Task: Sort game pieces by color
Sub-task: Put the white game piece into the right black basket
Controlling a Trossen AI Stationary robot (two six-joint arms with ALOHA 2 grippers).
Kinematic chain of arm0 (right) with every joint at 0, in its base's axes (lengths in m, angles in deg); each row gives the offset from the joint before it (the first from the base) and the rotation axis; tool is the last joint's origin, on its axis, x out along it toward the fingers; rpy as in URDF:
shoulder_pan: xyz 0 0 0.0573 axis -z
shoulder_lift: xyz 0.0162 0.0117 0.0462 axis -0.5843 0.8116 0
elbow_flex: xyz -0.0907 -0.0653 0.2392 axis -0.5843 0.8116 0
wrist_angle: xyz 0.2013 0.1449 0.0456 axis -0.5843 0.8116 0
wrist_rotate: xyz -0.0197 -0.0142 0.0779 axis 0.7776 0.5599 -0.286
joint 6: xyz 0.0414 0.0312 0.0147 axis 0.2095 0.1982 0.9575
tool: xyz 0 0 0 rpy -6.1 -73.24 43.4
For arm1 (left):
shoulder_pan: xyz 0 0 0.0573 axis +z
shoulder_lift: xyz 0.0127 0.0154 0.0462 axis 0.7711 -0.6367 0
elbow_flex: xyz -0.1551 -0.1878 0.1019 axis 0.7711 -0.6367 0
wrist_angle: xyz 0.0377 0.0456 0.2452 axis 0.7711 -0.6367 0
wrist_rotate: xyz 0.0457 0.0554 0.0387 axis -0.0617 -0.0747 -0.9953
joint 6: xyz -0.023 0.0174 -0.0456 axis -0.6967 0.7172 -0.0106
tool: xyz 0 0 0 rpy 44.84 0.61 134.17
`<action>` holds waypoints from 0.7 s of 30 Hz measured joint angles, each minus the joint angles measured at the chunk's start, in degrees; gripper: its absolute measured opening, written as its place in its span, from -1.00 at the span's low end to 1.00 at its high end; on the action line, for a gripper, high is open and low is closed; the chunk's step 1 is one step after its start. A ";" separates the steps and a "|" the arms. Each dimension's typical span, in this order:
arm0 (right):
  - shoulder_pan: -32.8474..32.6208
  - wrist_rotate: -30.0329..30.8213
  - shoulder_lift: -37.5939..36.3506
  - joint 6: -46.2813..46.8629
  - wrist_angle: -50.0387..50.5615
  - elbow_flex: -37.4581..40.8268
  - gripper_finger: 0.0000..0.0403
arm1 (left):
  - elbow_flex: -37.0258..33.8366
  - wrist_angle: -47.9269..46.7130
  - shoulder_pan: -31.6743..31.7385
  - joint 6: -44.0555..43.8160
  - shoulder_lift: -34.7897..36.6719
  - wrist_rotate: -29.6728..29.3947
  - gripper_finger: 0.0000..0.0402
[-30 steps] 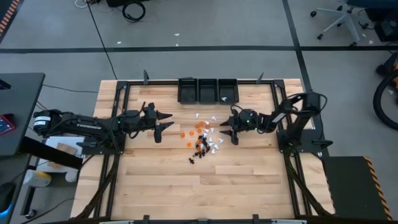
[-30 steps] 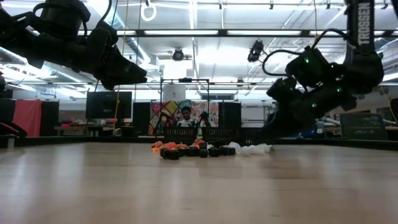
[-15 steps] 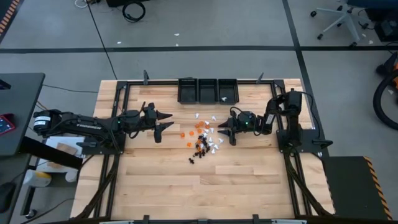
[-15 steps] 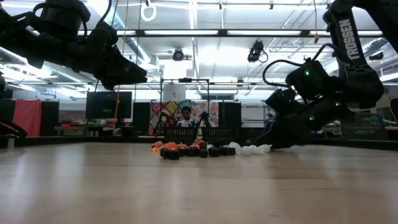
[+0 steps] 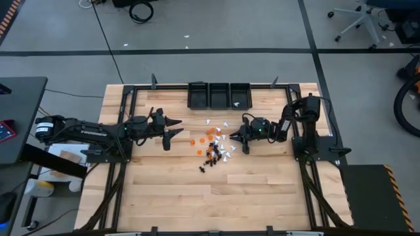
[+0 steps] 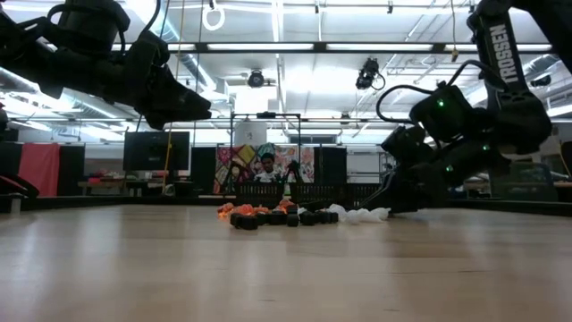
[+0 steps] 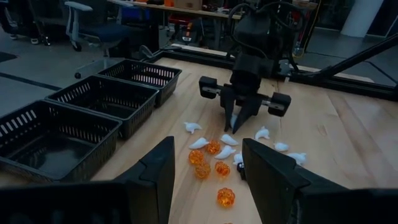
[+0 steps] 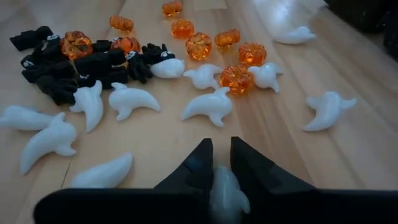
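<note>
With its fingers pinched on a white piece at the pile's right edge, the right end effector must next lift toward the bins at upper centre, while the left end effector waits wide.

Your right end effector sits low at the tabletop, fingers pinched on a white piece — its arm folded back tightly behind it. Your left end effector hangs higher with its fingers spread wide, arm stretched long and nearly level behind it.
</note>
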 joint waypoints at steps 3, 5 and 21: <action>0.00 0.87 -2.23 0.15 3.17 0.01 -0.69 | 0.00 -0.02 0.00 -0.02 -0.02 0.00 -0.17; 0.00 1.55 -4.18 0.00 5.82 0.12 -0.71 | 0.00 -0.02 0.01 -0.01 0.01 0.00 -0.17; 1.00 10.40 -22.84 -6.31 43.30 -12.30 -0.71 | 0.00 0.20 0.02 0.00 -0.01 0.00 -0.17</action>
